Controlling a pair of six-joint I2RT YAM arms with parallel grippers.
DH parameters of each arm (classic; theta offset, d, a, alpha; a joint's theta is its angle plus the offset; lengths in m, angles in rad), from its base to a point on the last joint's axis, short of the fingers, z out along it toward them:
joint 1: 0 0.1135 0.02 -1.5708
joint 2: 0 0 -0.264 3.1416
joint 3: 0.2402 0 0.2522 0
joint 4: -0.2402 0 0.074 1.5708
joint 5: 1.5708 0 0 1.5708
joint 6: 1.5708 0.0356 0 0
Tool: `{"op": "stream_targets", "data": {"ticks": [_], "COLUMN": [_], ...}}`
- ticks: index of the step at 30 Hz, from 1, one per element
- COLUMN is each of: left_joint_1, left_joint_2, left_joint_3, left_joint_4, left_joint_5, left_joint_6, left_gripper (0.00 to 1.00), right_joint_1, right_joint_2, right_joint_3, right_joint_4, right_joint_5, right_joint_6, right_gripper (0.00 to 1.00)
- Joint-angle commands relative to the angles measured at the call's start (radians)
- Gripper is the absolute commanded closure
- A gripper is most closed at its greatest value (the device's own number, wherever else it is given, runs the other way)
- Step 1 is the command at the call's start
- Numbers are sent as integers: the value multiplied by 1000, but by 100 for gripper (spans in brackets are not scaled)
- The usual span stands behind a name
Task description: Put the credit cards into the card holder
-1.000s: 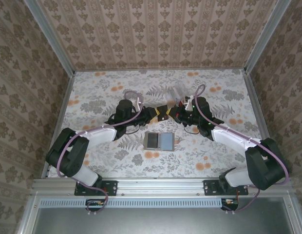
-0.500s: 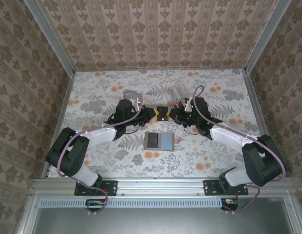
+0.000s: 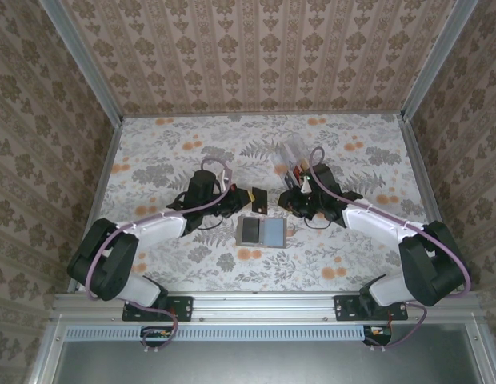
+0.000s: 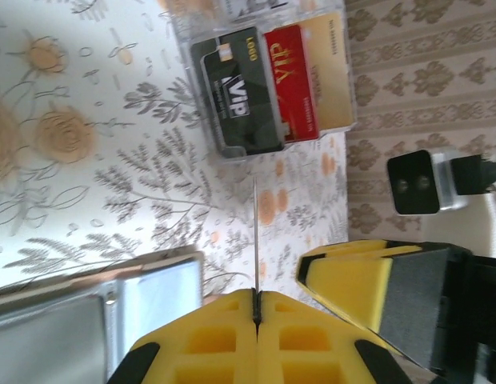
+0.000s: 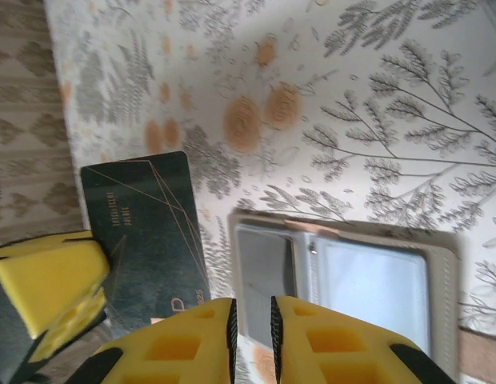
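My left gripper (image 4: 256, 294) is shut on a black credit card (image 5: 148, 228), which shows edge-on in the left wrist view as a thin line (image 4: 255, 232). In the top view that gripper (image 3: 250, 197) hovers just above the far left corner of the open grey card holder (image 3: 262, 231). My right gripper (image 5: 253, 302) stands slightly open beside the card with nothing between its fingers, over the card holder (image 5: 352, 280). More credit cards lie in a clear box (image 4: 268, 76): a black one (image 4: 236, 100), a red one (image 4: 294, 84) and a tan one (image 4: 332, 72).
The clear box (image 3: 293, 150) sits on the floral table beyond the right gripper (image 3: 286, 198). Both arms reach in from the near corners and meet at mid-table. Patterned walls close off the table on three sides.
The right gripper has opened, let go of the black card and moved lower and slightly nearer. The left gripper shut on the card and carried it a little nearer and leftward.
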State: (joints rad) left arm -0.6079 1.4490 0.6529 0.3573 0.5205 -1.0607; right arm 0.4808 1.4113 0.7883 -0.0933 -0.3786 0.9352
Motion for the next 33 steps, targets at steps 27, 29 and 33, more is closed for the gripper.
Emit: {"op": "stream_targets", "data": {"ticks": [27, 29, 33], "left_joint_1": [-124, -128, -138], "left_joint_2": [48, 55, 61], "left_joint_3": [-87, -87, -104], "left_joint_4": [-55, -57, -43], "left_joint_5": [-117, -120, -139], "left_joint_6": [117, 123, 119], "left_gripper": [100, 100, 100], "right_joint_1": [122, 122, 122], "right_joint_2": [199, 209, 225], "right_joint_3": [29, 28, 25], "right_joint_4": [-310, -311, -307], "right_joint_5": [254, 254, 254], "right_joint_6": [-85, -86, -89], "right_gripper": [87, 88, 88]}}
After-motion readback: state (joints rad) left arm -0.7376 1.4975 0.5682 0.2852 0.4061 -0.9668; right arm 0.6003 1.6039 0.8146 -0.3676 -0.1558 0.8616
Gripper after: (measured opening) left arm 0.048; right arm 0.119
